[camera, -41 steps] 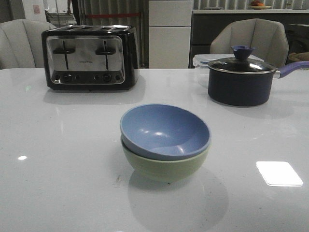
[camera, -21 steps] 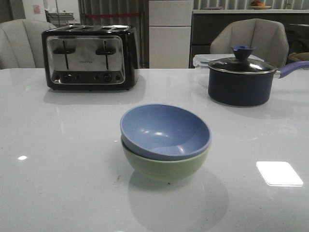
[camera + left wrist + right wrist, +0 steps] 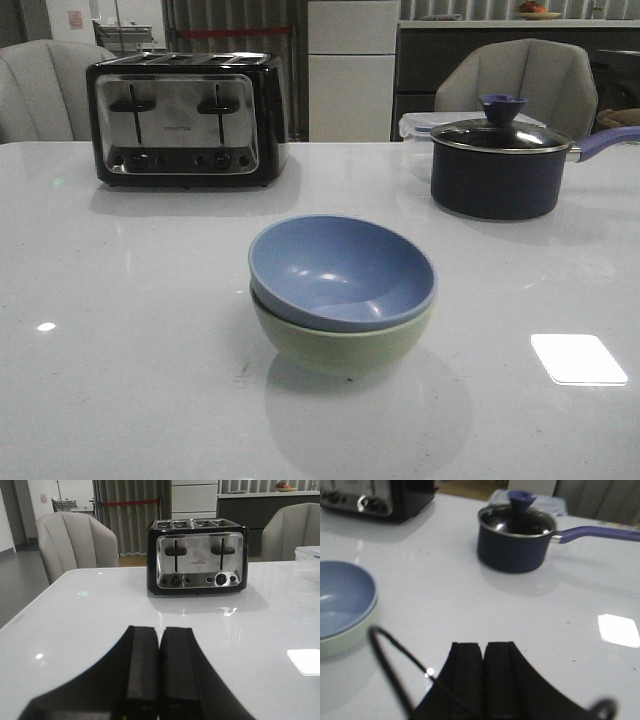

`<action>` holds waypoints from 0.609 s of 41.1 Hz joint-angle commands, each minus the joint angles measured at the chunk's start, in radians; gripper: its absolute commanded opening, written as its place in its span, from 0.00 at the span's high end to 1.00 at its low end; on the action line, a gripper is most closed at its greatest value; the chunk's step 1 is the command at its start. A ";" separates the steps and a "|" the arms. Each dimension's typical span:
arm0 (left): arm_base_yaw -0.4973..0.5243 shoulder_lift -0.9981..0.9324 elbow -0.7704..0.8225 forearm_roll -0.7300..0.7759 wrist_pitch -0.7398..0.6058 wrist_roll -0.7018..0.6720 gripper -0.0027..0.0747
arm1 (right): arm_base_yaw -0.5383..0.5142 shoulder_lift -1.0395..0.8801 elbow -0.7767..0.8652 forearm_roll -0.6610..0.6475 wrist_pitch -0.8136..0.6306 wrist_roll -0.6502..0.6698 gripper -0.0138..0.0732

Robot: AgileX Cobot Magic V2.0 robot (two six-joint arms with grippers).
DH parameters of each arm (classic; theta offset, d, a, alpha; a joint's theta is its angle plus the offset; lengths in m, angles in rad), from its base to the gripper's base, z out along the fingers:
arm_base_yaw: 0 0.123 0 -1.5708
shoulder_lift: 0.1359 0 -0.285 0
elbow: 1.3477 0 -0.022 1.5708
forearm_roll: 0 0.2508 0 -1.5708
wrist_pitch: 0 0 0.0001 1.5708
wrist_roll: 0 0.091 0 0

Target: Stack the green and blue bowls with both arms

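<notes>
The dusty blue bowl [image 3: 340, 270] sits nested inside the pale green bowl [image 3: 340, 345] at the middle of the white table, upright. Both also show in the right wrist view, the blue bowl [image 3: 342, 597] above the green bowl's rim [image 3: 342, 640]. My left gripper [image 3: 160, 630] is shut and empty over bare table, facing the toaster. My right gripper [image 3: 483, 645] is shut and empty, to the right of the stacked bowls and apart from them. Neither arm shows in the front view.
A black and chrome toaster [image 3: 185, 120] stands at the back left. A dark lidded saucepan [image 3: 498, 165] with a purple handle stands at the back right, a clear container [image 3: 415, 125] behind it. Grey chairs stand beyond the table's far edge.
</notes>
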State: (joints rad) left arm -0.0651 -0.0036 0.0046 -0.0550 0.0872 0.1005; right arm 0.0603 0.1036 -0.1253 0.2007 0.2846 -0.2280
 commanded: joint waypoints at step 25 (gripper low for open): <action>-0.009 -0.021 0.003 -0.009 -0.094 -0.010 0.85 | -0.056 -0.133 0.150 0.020 -0.332 0.036 0.81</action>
State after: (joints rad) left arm -0.0651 -0.0036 0.0046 -0.0550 0.0872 0.1005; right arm 0.0022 -0.0098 0.0285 0.2455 0.0826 -0.2216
